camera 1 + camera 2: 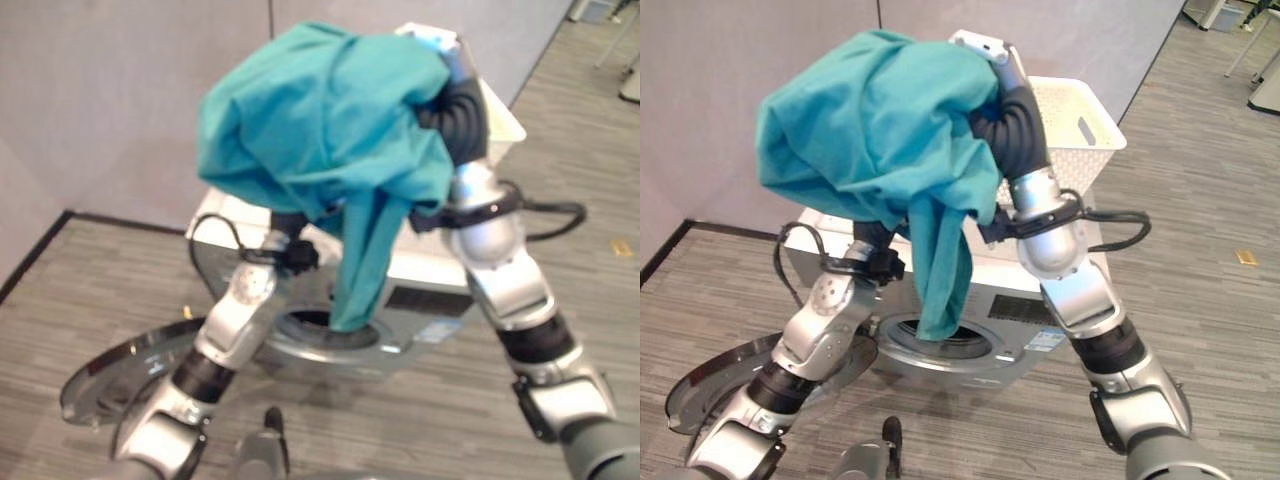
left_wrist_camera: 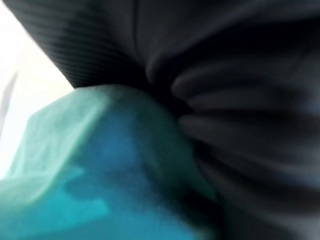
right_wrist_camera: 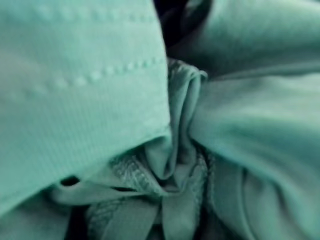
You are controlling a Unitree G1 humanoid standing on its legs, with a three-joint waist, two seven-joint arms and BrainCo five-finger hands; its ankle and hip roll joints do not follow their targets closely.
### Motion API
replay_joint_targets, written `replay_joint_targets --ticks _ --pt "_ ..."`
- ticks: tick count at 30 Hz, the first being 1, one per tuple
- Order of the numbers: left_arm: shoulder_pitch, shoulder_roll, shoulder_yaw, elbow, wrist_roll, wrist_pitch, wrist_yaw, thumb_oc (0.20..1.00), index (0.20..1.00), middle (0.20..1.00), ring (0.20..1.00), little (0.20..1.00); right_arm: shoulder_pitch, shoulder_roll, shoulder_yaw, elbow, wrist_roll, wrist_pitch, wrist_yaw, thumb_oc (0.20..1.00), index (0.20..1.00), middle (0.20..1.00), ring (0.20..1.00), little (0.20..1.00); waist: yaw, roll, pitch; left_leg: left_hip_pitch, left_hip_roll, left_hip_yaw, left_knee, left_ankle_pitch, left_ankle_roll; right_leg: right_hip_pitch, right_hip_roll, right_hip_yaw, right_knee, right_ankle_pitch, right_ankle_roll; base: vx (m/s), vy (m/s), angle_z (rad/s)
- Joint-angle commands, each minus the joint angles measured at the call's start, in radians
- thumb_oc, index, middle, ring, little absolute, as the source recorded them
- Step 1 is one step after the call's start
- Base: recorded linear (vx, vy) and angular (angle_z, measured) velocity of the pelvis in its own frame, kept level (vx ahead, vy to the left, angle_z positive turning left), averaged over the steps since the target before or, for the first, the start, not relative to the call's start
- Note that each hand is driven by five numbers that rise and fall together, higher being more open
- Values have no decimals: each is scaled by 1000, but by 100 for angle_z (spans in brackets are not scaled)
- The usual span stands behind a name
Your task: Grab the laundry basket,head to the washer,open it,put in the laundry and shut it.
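a: where does the cloth sit against the drum mouth right now?

b: you have the crumpled teal cotton garment (image 1: 875, 130) bunched up high over both hands, well above the silver-white front-loading washer (image 1: 1030, 300). one long tail of it hangs straight down, and its tip looks to reach the round dark drum opening (image 1: 940, 345). so the long axis is upright, and the mouth lies directly below the bundle.

a: which hand is carrying it?

b: both arms rise into the cloth. the right hand (image 1: 985, 50) is at the top of the heap, its dark ribbed cover showing beside the fabric; the left hand (image 1: 875, 235) goes in from beneath. you cannot tell how the fingers of either stand, as the cloth hides them.

a: anything else?

b: the round silver washer door (image 1: 725, 385) lies swung open, low on your left. the white perforated plastic laundry basket (image 1: 1080, 125) rests on top of the machine. the cloth is soft and thickly folded, so expect it to drape and snag on the rim.
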Motion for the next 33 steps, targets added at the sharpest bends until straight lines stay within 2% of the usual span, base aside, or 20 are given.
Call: replay_joint_targets --ticks 1,2,4,5,20,25,26,27,29,33 --pt "-85 -32 -39 39 4 -61 15 633 633 633 633 633 43 21 -23 -20 29 -39 -9 200 200 200 200 200 -6 53 -112 85 102 -46 -279 224 -99 -3 45 -1 11 -14 19 0 0 0" --pt "-85 -31 -39 39 4 -61 15 573 573 573 573 573 43 21 -23 -20 29 -39 -9 200 200 200 200 200 -7 53 -112 85 102 -45 -279 224 -99 -3 45 -1 11 -14 19 0 0 0" --pt "-97 -34 -40 40 2 -63 15 514 514 514 514 514 48 28 -22 -20 32 -41 -9 200 200 200 200 200 -8 54 -112 86 102 -45 -280 223 -99 -2 44 0 11 -15 18 0 0 0" --pt "-108 -38 -46 42 0 -67 17 200 200 200 200 200 56 40 -14 -19 40 -43 -7 200 200 200 200 200 -10 54 -112 88 102 -45 -280 222 -98 -3 43 0 13 -15 19 0 0 0" --pt "-73 -62 -19 45 -11 -99 52 200 200 200 200 200 94 84 9 -15 58 -53 -11 200 200 200 200 200 -12 49 -113 94 101 -32 -282 215 -94 -4 40 0 14 -14 21 0 0 0" --pt "-64 -53 0 38 17 -108 62 200 200 200 200 200 130 95 18 -9 106 -61 3 200 200 200 200 200 -13 47 -114 97 100 -28 -284 213 -93 -7 36 1 11 -8 24 0 0 0" --pt "-61 -51 10 34 22 -112 67 200 200 200 200 200 145 95 19 -5 122 -64 10 423 423 423 423 423 -14 47 -114 98 100 -26 -284 212 -93 -8 35 1 11 -7 25 -1 8 -3" --pt "-60 -49 15 30 24 -114 70 200 200 200 200 200 157 93 20 -5 137 -69 14 586 586 586 586 586 -14 47 -115 98 101 -25 -285 211 -93 -8 35 0 11 -7 26 -2 6 -4" --pt "-59 -50 17 28 25 -115 69 200 200 200 200 200 167 94 23 -6 150 -72 22 1000 1000 1000 1000 1000 -15 47 -117 98 100 -24 -285 211 -93 -8 34 1 9 -6 27 0 0 0" --pt "-56 -46 29 25 43 -118 70 200 200 200 200 200 188 93 21 0 160 -72 30 1000 1000 1000 1000 1000 -14 47 -118 99 100 -21 -286 210 -94 -8 33 1 7 -5 27 0 0 0"
